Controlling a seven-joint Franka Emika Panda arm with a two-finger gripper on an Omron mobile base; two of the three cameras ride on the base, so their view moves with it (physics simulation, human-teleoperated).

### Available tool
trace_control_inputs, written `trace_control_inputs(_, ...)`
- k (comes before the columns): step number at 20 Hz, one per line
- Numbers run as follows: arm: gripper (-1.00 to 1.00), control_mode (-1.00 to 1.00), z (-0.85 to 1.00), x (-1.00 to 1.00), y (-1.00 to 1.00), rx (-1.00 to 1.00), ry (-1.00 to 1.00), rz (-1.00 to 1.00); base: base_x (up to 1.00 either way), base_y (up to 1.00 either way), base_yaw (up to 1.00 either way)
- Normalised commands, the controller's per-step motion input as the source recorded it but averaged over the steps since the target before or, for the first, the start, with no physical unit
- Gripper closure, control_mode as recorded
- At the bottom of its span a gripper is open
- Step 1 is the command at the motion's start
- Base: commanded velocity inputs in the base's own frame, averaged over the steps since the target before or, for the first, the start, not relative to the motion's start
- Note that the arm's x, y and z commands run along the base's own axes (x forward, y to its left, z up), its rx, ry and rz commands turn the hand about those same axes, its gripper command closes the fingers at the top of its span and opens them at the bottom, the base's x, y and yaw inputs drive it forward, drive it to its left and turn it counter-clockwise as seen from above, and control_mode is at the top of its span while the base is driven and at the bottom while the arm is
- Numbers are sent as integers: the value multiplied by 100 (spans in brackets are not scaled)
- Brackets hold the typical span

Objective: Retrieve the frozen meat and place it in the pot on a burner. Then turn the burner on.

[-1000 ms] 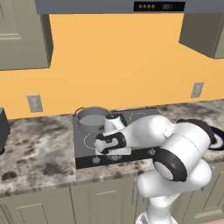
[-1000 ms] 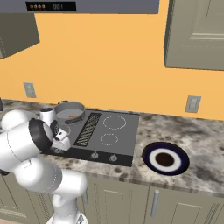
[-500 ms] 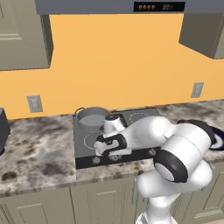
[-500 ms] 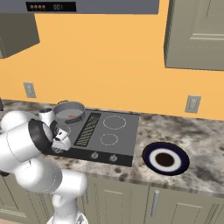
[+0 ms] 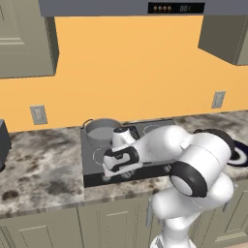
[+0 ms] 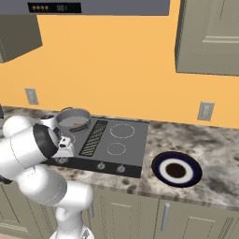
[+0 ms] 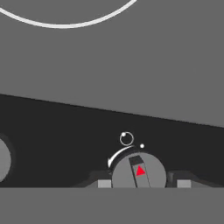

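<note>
The grey pot (image 5: 102, 131) (image 6: 73, 119) stands on the back left burner of the black cooktop (image 6: 126, 142). A small reddish piece, the frozen meat (image 6: 80, 124), lies inside it. My gripper (image 5: 109, 173) (image 7: 144, 183) is down at the cooktop's front panel, below and in front of the pot. In the hand view a round grey burner knob (image 7: 139, 171) with a red triangle mark sits between my two fingertips (image 7: 104, 183), which stand close against its sides. A white burner ring (image 7: 65, 24) shows above.
A dark blue plate (image 6: 176, 170) (image 5: 236, 147) lies on the speckled counter right of the cooktop. Further knobs (image 6: 101, 165) line the front panel, and another knob's edge (image 7: 2, 159) shows left of my hand. Wall outlets and cabinets stand behind.
The fingers have drawn in slightly around the knob. The arm has shifted slightly and the hand has turned; the pot stays where it was.
</note>
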Motion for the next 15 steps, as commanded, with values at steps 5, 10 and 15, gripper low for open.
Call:
trace_control_inputs(5, 100, -100, -41, -8, -24, 0, 0, 49, 0, 0, 0)
trace_control_inputs(10, 100, -100, -41, 0, -25, 1, 3, 51, 0, 0, 0)
trace_control_inputs(15, 100, -100, -39, 0, -18, 3, 6, 45, 0, 0, 0)
